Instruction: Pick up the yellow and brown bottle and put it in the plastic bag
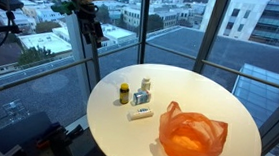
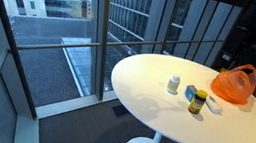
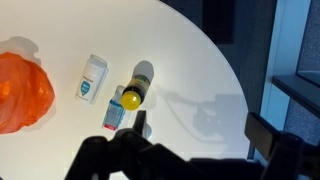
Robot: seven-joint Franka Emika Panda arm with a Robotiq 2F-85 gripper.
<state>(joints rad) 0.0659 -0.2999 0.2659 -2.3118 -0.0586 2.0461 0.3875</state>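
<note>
The yellow and brown bottle (image 1: 124, 93) stands upright near the middle of the round white table (image 1: 213, 99). It also shows in an exterior view (image 2: 197, 100) and in the wrist view (image 3: 133, 92), where its yellow cap faces the camera. The orange plastic bag (image 1: 190, 135) lies on the table a short way from the bottle and shows in the other views too (image 2: 234, 83) (image 3: 20, 90). My gripper (image 1: 91, 29) hangs high above the table's edge, well apart from the bottle. In the wrist view its fingers (image 3: 200, 135) are spread wide with nothing between them.
A white bottle with a pale label (image 1: 145, 88) (image 3: 92, 78) stands beside the yellow one. A small white and blue tube (image 1: 140, 113) (image 3: 114, 112) lies next to them. Glass walls and a railing surround the table. The table's rim (image 3: 225, 60) drops off close to the bottles.
</note>
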